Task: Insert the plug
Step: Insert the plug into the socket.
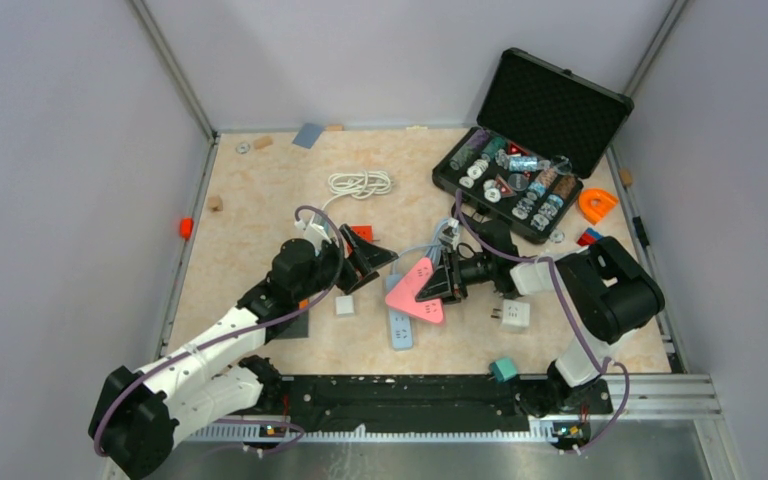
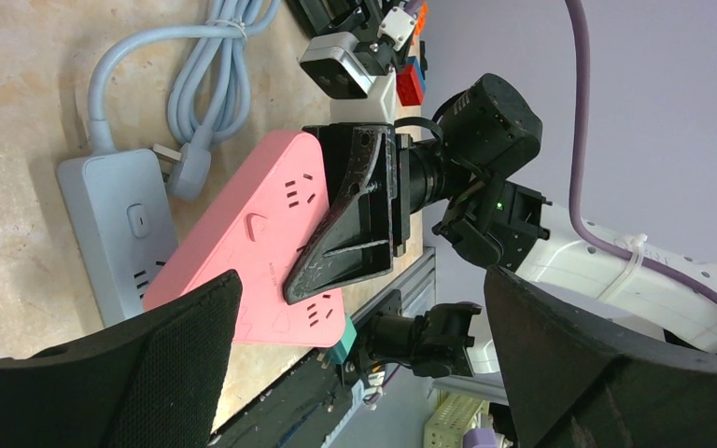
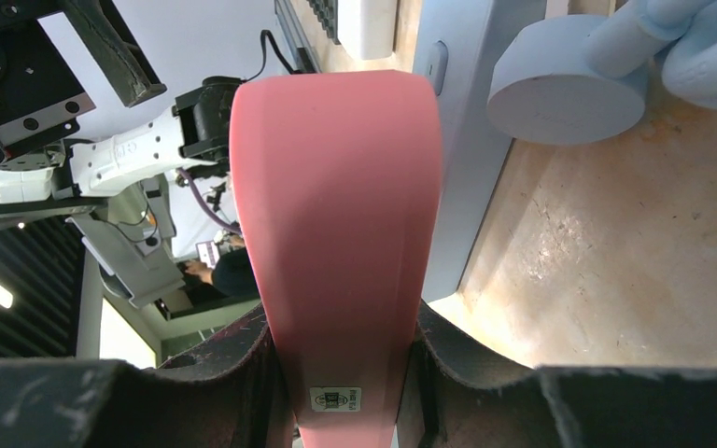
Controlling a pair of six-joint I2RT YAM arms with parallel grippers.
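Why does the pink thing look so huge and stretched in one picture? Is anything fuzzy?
Right wrist view: the pink strip sits right at the lens in the right pincer, so it looks stretched. Left wrist view: the near fingers of the left pincer are a bit fuzzy. Top view: sharp, even light, soft shadows.

Top view: bright, even overhead light; you get soft short shadows beside arms (image 1: 210, 345) on table (image 1: 250, 190). Left wrist: your left fingers (image 2: 149, 373) dark, blurred in foregrnd. Right wrist: pink power strip (image 3: 336, 233) evenly lit, matte; bkgd room dim, out of focus; table patch bright.
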